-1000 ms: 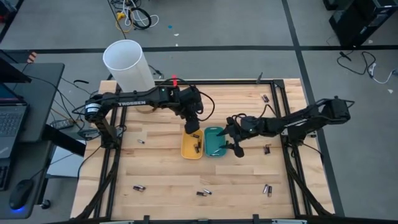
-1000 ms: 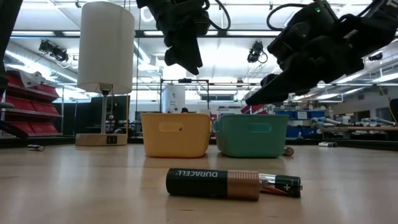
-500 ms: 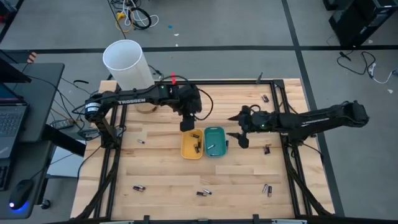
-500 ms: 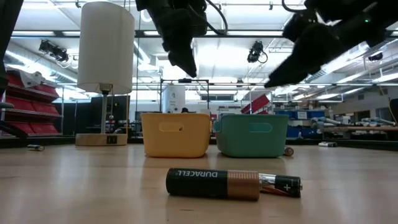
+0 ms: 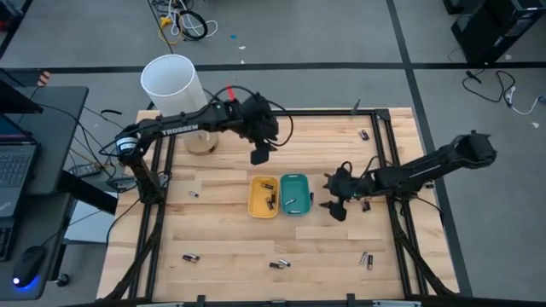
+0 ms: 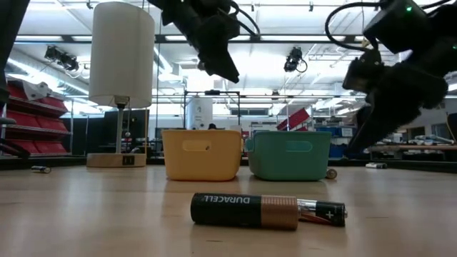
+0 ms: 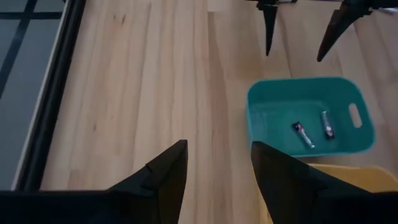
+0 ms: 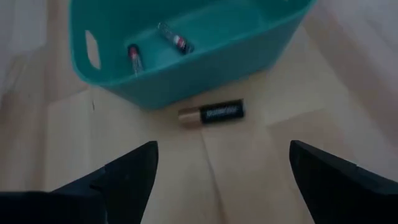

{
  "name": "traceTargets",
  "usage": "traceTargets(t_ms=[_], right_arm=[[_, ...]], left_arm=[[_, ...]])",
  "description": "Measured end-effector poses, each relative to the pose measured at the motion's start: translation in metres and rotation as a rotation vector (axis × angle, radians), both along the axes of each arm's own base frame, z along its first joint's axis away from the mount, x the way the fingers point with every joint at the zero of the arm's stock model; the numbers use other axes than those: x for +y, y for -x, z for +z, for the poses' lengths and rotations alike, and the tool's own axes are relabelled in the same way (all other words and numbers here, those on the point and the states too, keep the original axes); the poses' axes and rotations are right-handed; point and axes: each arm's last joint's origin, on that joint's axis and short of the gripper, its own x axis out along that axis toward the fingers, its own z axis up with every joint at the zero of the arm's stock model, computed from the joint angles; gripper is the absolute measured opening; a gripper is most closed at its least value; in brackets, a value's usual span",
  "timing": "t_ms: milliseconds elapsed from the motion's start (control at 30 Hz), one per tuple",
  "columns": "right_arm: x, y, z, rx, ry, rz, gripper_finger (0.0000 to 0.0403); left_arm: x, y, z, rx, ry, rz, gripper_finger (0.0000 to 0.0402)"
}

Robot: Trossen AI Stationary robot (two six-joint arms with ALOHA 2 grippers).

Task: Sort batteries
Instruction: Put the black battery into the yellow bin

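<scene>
We see a pale wooden table [image 5: 222,230] of long planks inside a dark metal frame, and we take the teal tray [image 5: 295,194] near its middle as our landmark. It is a smooth plastic rectangle with rounded corners and a slot handle, and two slim batteries [image 8: 176,40] lie loose on its floor. Touching its left side is the yellow tray [image 5: 263,196], same shape, with dark cells [image 5: 270,201] in it. Behind and left of the teal tray, at the table's far corner, stands a tall white cylinder [image 5: 175,89].

The left gripper [image 5: 260,156] hangs in the air behind the yellow tray, its two dark tapered fingers [image 7: 163,180] parted by a narrow gap with nothing between them. The right gripper [image 5: 334,205] sits low just right of the teal tray, its fingers [image 8: 127,171] spread wide and empty. Between them, right against the teal wall, lies a thicker black-and-copper battery [image 8: 211,113] on the wood.

More small cylinders are scattered well away from the tray: one pair [image 5: 280,264] toward the front edge, another [image 5: 368,260] at front right, one [image 5: 189,257] at front left.
</scene>
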Motion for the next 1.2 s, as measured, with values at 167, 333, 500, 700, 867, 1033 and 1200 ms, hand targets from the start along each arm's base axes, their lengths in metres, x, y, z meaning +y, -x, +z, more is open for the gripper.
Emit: traceTargets(t_ms=[167,333,500,700,867,1033,1200], right_arm=[[0.010,-0.005,-0.012,0.024,-0.014,-0.042,0.0348],[0.018,-0.008,-0.026,0.058,-0.024,-0.074,0.0348],[0.024,-0.013,-0.032,0.029,-0.015,-0.099,0.0349],[0.026,-0.015,-0.031,-0.005,-0.036,-0.125,0.0349],[0.028,-0.015,-0.032,-0.008,-0.037,-0.126,0.0349],[0.030,-0.015,-0.033,-0.009,-0.025,-0.123,0.0349],[0.028,-0.015,-0.034,-0.008,0.030,-0.103,0.0349]], left_arm=[[0.003,0.002,0.000,0.005,-0.022,-0.017,0.0193],[0.003,0.003,-0.002,0.027,-0.032,-0.041,0.0193],[0.003,0.008,-0.005,0.077,-0.024,-0.053,0.0193],[0.003,0.010,-0.007,0.104,-0.024,-0.073,0.0193],[0.004,0.011,-0.007,0.109,-0.030,-0.084,0.0193],[0.003,0.013,-0.009,0.136,-0.018,-0.086,0.0193],[0.003,0.013,-0.009,0.138,-0.018,-0.086,0.0193]])
